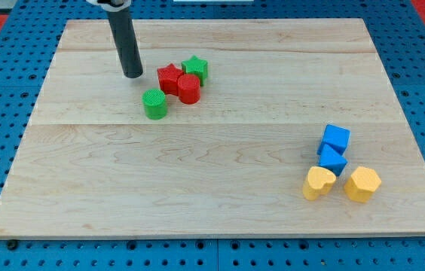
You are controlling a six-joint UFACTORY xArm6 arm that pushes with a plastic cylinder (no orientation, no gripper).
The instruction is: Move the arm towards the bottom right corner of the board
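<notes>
The pale wooden surface, made of long grained planks, carries no writing and lies on a blue pegboard. The end effector is only a smooth dark rod without jaws, and my tip stands near the view's top left, just left of the red star, far from the bottom right corner. The ridged blocks form two groups: red star, red cylinder, green star and green cylinder by the tip; two blue cubes, a yellow heart and a yellow hexagon at the lower right.

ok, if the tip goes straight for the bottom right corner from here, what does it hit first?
My tip would probably clip the green cylinder, below-right of it. Past that, the line runs into the lower right group, through the yellow hexagon.

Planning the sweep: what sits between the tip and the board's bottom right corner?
In the camera view, bare wood most of the way from my tip; near the corner sit two blue blocks and two yellow blocks.
</notes>
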